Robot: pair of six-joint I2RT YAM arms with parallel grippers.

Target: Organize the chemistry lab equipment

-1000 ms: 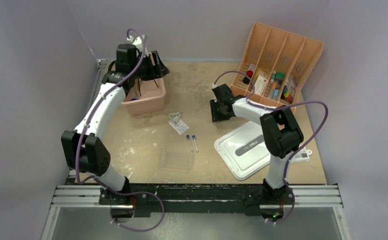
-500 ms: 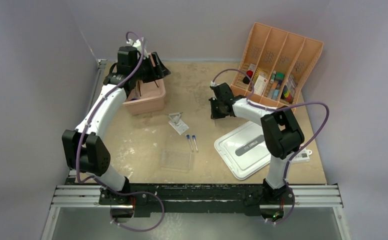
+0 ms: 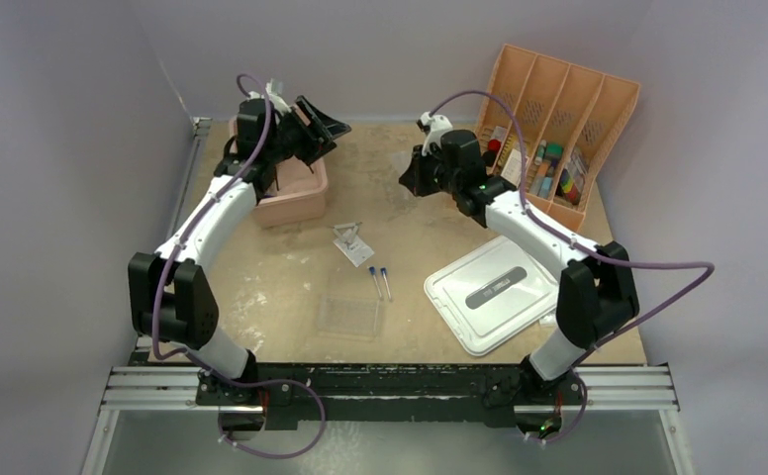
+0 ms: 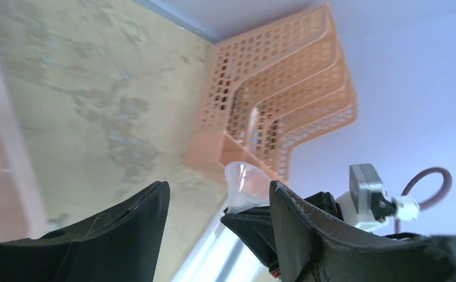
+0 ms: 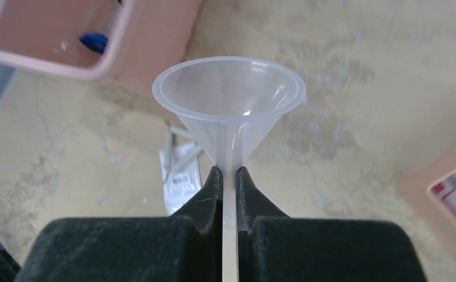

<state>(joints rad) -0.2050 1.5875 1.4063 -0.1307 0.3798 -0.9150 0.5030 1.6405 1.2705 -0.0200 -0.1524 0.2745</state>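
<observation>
My right gripper [image 5: 230, 171] is shut on the stem of a clear plastic funnel [image 5: 228, 100] and holds it above the table, mouth outward; in the top view it [image 3: 409, 176] hangs at the far middle. My left gripper [image 3: 328, 123] is open and empty, raised past the pink bin [image 3: 291, 193] and facing the funnel [image 4: 246, 185]. A blue-based glass piece [image 5: 93, 42] lies in the bin. The wire triangle on a white packet [image 3: 350, 240], two blue-capped tubes [image 3: 380, 282] and a clear plastic tray [image 3: 348, 317] lie mid-table. Forceps and wire ring are not visible.
An orange divided organizer [image 3: 558, 129] holding several small items stands at the far right; it also shows in the left wrist view [image 4: 272, 111]. A white flat lid [image 3: 489, 292] lies at the right front. Grey walls close the far side and both sides.
My right arm has risen off the table and swung back and up with the funnel. My left gripper has shifted slightly and turned right toward it.
</observation>
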